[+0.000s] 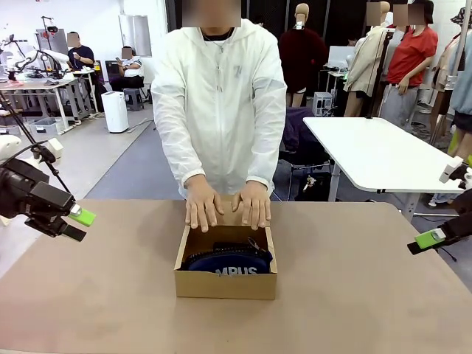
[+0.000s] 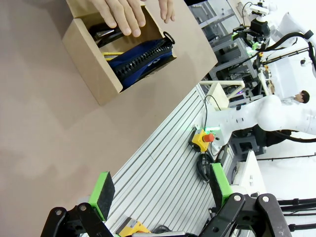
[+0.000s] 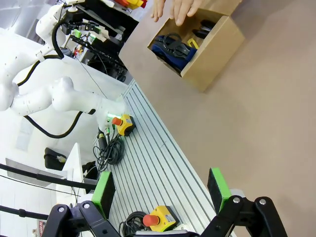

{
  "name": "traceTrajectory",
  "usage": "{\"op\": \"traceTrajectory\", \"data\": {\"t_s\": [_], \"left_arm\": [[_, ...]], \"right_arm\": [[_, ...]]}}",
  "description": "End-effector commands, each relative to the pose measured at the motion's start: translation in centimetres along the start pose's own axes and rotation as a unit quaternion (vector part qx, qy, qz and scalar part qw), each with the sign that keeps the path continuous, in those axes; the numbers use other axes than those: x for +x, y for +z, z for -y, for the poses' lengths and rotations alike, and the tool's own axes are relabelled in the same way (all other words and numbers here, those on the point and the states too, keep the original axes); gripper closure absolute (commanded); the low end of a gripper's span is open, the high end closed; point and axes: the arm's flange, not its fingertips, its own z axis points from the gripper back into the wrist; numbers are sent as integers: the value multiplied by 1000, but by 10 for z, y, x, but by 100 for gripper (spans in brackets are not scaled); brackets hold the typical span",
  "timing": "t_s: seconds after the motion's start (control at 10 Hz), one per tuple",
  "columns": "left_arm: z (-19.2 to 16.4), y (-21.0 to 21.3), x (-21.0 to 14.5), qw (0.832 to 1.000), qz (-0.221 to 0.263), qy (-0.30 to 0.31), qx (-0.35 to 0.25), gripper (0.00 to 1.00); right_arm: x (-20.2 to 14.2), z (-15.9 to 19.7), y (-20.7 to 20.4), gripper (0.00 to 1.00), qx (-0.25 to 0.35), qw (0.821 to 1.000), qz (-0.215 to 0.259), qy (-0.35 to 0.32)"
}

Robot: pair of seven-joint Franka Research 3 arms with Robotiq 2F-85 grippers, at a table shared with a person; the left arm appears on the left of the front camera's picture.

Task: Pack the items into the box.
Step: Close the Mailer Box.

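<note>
Open workshop hall, even overhead light. Grey floor (image 1: 133,166) beyond brown tabletop (image 1: 369,310). White rounded table (image 1: 376,151) at back right. Workbenches (image 1: 44,82) far left by white wall (image 1: 88,18), white boxy unit (image 1: 115,110) just beside. Dark curtain (image 1: 269,11) behind centre. Ribbed aluminium deck (image 2: 163,173) along near tabletop edge.
</note>
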Motion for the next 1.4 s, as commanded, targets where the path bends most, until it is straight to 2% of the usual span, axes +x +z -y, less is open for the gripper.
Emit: {"op": "traceTrajectory", "data": {"t_s": [0.0, 0.2, 0.3, 0.4, 0.6, 0.7, 0.8, 0.9, 1.0, 1.1, 1.2, 1.3], "left_arm": [[0, 1, 0, 1000, 0, -2, -2, 0], [0, 1, 0, 1000, 0, -2, -2, 0], [0, 0, 0, 1000, 0, 0, 0, 0], [-15, -11, 25, 999, 4, 36, 28, 0], [-53, -38, 63, 998, 9, 64, 23, 0], [-79, -56, 77, 997, 14, 80, -5, 0], [-113, -77, 84, 993, 35, 109, -7, 0], [-140, -93, 87, 990, 61, 128, -9, 0], [-155, -107, 91, 987, 70, 134, -53, 0], [-159, -111, 96, 985, 62, 144, -68, 0], [-146, -101, 77, 989, 45, 141, -12, 0], [-146, -101, 77, 989, 45, 141, -12, 0]], "right_arm": [[3, -1, -2, 0, 7, 1000, 9, 13], [0, 0, 0, 0, 0, 1000, 0, 0], [26, 9, -21, 0, -35, 998, -3, -43], [51, 17, -45, 0, -35, 998, -30, -42], [97, 39, -96, 0, -53, 996, -49, -61], [114, 55, -129, 0, -58, 994, -56, -73], [132, 74, -162, 0, -50, 995, 12, -84], [140, 90, -181, 0, -35, 993, 42, -101], [142, 103, -190, 0, -38, 991, 45, -119], [141, 106, -184, 0, -15, 992, 59, -113], [133, 91, -191, 0, -41, 993, 14, -113], [133, 91, -191, 0, -41, 993, 14, -113]]}}
